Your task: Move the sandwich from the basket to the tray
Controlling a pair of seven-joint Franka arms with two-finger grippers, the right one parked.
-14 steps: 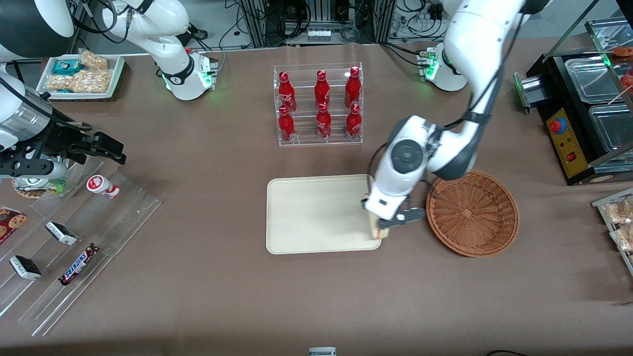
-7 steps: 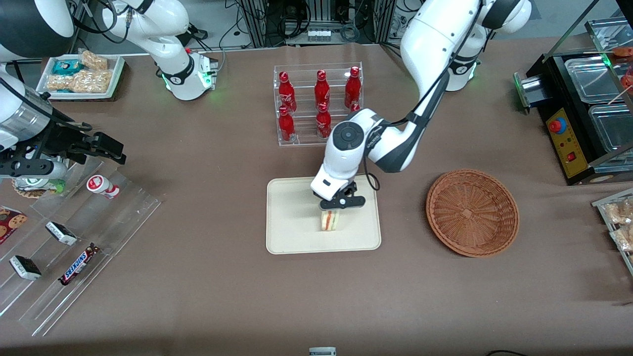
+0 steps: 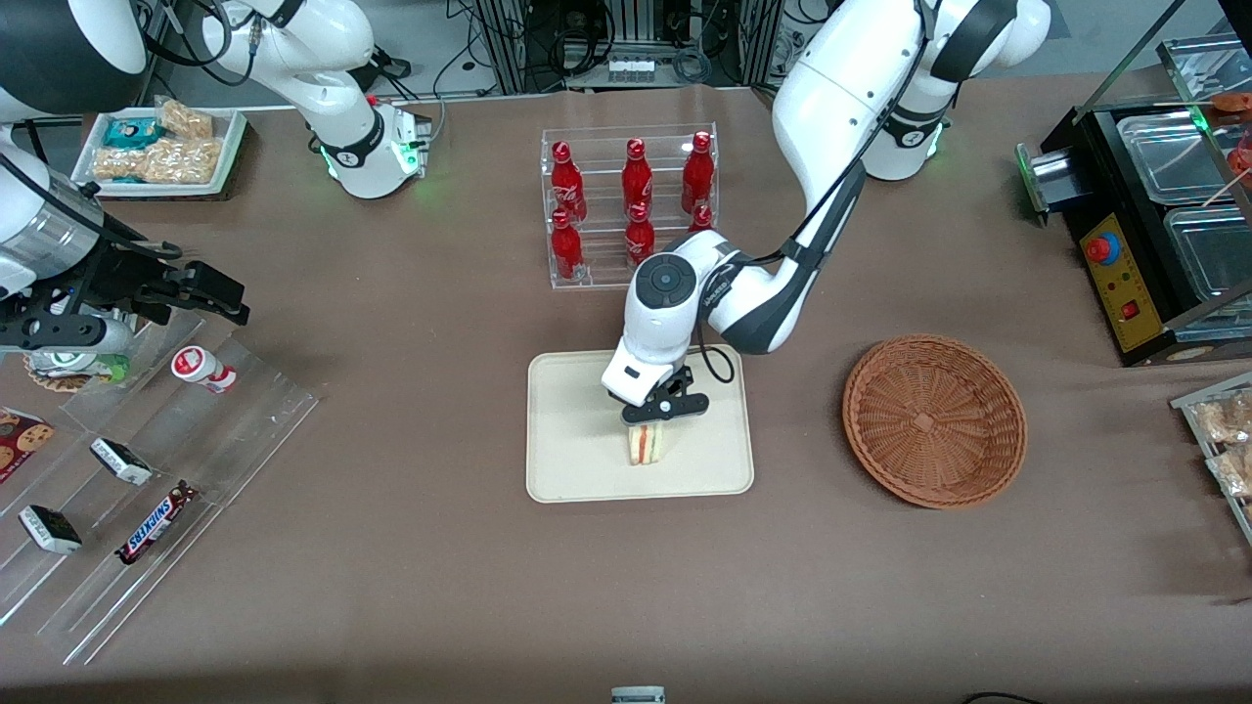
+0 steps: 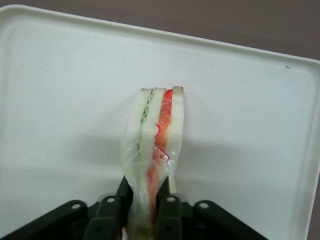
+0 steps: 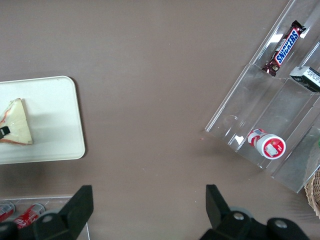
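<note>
The sandwich (image 3: 647, 445) (image 4: 152, 135), a wrapped white wedge with red and green filling, stands on edge over the middle of the cream tray (image 3: 567, 435) (image 4: 60, 100). My left gripper (image 3: 652, 415) (image 4: 145, 197) is above it and shut on the sandwich, one black finger (image 4: 112, 210) pressed against each bread face. The right wrist view shows the sandwich (image 5: 15, 122) low on the tray (image 5: 55, 120); I cannot tell whether it rests there. The brown wicker basket (image 3: 934, 420) holds nothing and sits beside the tray toward the working arm's end.
A clear rack of red cola bottles (image 3: 631, 205) stands farther from the front camera than the tray, close to my forearm. Clear acrylic racks with snack bars (image 3: 147, 469) lie toward the parked arm's end. A black machine (image 3: 1154, 225) stands near the basket.
My gripper carried the sandwich from the tray's basket-side edge to the tray's middle, then shifted slightly and came lower. It has stayed shut on the sandwich.
</note>
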